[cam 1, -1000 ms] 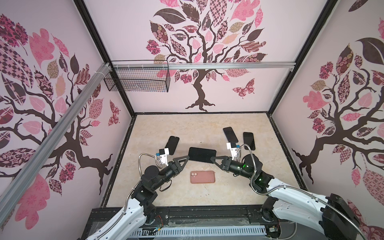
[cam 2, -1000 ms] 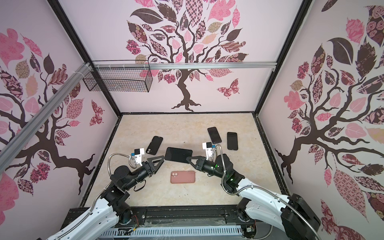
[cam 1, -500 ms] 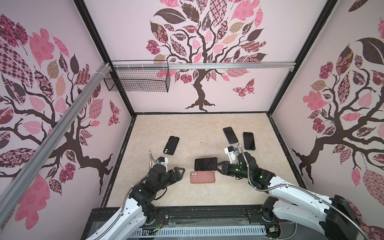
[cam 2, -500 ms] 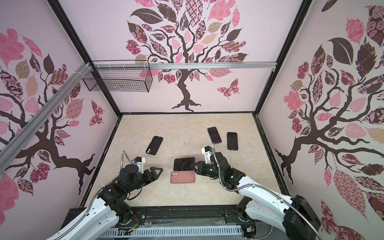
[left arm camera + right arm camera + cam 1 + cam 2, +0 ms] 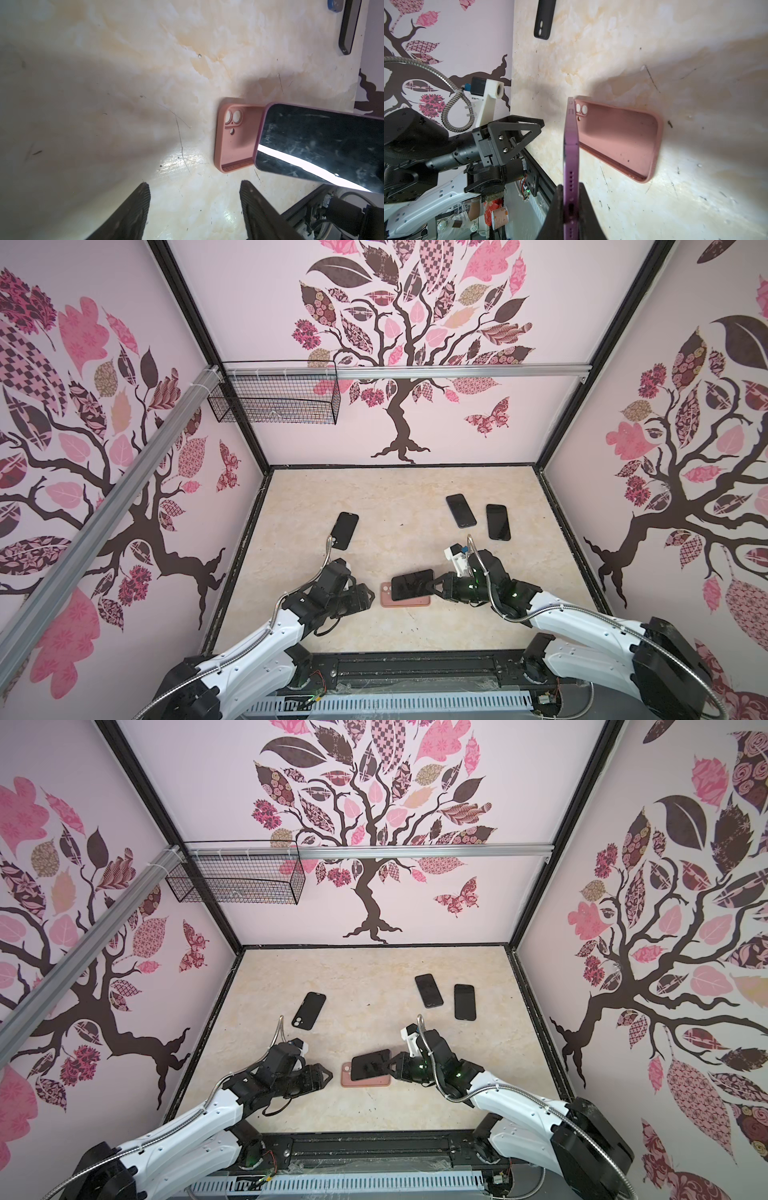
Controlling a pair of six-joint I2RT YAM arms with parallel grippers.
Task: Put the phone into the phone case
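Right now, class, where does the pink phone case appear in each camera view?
Top view: pink phone case on the table, near middle, mostly covered by the phone.
Top view: case in the same spot.
Left wrist: case's camera-hole end shows beside the phone.
Right wrist: case's open inside shows behind the phone's edge.
Shared landmark: that phone.

A: Look at the phone (image 5: 322,143) screen: glossy glass, smudged, throwing back a bright strip of light. Its purple rim looks like satin metal.
B: And the phone case (image 5: 618,135) is pink, matt, with a soft rubbery look and dust specks inside.
A: The desk (image 5: 124,83) is marble-look, smooth with a sheen, with hairline scratches.
B: On the left hand (image 5: 194,183), the fingers (image 5: 133,209) are black ribbed plastic, matt. 1 black case (image 5: 543,18) beyond is matt as well.
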